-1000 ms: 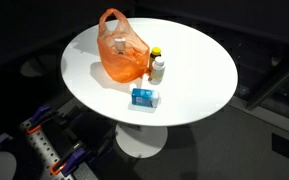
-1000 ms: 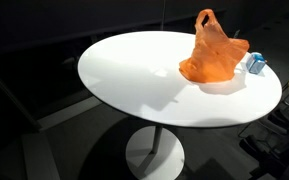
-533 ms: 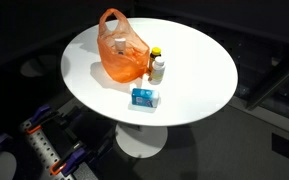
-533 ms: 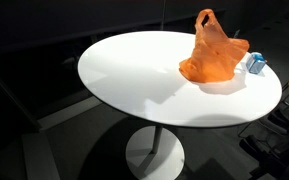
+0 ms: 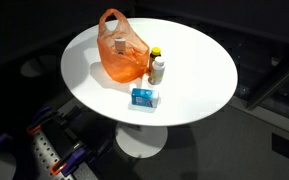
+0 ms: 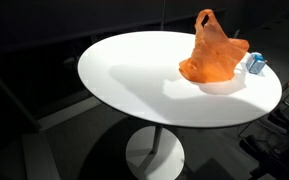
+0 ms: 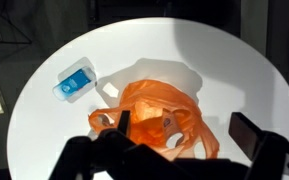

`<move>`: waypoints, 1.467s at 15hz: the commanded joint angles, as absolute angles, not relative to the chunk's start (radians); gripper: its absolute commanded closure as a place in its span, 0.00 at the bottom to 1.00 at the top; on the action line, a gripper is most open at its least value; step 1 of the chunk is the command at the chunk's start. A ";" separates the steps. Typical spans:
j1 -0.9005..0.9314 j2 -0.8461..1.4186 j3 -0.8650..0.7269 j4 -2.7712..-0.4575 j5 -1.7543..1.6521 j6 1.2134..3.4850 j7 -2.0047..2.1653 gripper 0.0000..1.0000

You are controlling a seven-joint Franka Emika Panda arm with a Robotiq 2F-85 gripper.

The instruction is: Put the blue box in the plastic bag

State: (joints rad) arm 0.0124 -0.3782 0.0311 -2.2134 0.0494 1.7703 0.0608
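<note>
The orange plastic bag (image 5: 122, 52) stands on the round white table (image 5: 199, 60), handles up; it also shows in the other exterior view (image 6: 212, 52). The small blue box (image 5: 143, 97) lies flat in front of the bag near the table edge, and peeks out beside the bag (image 6: 255, 64). In the wrist view my gripper (image 7: 184, 135) is open, its dark fingers (image 7: 124, 125) spread wide above the bag (image 7: 159, 108). The blue box (image 7: 75, 79) lies to the upper left, apart from the gripper. The gripper is empty.
A yellow-capped bottle (image 5: 155, 52) and a small white bottle (image 5: 159, 70) stand right beside the bag. Dark floor surrounds the table. Robot parts (image 5: 44, 150) show at the lower left below the table edge. The table has one central pedestal (image 6: 154, 152).
The robot parts at the lower left of an exterior view have shifted slightly. The bag, box and bottles have not moved.
</note>
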 commanded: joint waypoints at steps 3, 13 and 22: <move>-0.079 -0.325 -0.013 -2.242 0.031 1.863 0.211 0.00; -0.108 -0.279 -0.036 -2.290 0.042 1.948 0.285 0.00; -0.161 -0.125 -0.073 -2.281 0.047 1.999 0.487 0.00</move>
State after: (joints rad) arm -0.1504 -0.1844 -0.0588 -2.2928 0.0423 1.9796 0.4262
